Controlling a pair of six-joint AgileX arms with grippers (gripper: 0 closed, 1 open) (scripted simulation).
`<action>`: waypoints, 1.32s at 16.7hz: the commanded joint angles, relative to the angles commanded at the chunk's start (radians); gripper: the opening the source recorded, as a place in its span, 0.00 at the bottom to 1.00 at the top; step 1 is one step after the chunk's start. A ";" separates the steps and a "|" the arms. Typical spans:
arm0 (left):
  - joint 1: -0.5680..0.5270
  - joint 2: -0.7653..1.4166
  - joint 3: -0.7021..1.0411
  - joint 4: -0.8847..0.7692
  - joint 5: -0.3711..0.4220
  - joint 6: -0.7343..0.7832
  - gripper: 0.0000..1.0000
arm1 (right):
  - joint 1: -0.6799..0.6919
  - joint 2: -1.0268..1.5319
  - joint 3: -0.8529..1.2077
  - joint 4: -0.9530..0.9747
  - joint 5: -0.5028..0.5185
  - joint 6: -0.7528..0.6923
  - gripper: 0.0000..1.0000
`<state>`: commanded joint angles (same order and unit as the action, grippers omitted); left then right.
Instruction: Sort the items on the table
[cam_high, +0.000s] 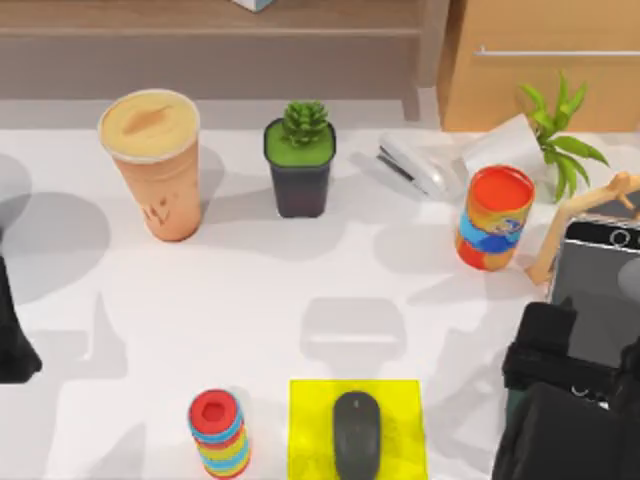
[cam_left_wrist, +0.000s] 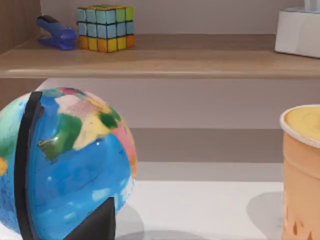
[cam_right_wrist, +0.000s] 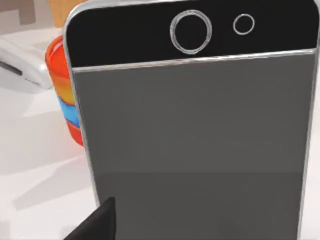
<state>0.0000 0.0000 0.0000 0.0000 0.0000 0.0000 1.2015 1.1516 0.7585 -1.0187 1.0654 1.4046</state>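
Smartphone (cam_high: 598, 290) stands at the worktop's (cam_high: 300, 290) right edge, propped on a dark green stand (cam_high: 575, 225), with my right gripper (cam_high: 560, 375) close in front; I cannot tell its opening. A careless approach could knock the phone off or topple the striped can (cam_high: 493, 217) beside it.

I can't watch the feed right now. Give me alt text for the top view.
The right tool sits at the table's right edge over the smartphone. The mouse lies on a yellow mat at front centre, and the coffee cup stands at back left. The left arm is parked at the left edge.
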 joint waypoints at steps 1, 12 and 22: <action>0.000 0.000 0.000 0.000 0.000 0.000 1.00 | -0.027 -0.039 -0.004 0.022 -0.026 -0.046 1.00; 0.000 0.000 0.000 0.000 0.000 0.000 1.00 | -0.636 -0.701 -0.253 0.562 -0.623 -0.774 1.00; 0.000 0.000 0.000 0.000 0.000 0.000 1.00 | -1.164 -1.120 -0.699 0.986 -1.031 -1.344 1.00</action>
<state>0.0000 0.0000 0.0000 0.0000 0.0000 0.0000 0.0378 0.0320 0.0600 -0.0328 0.0344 0.0603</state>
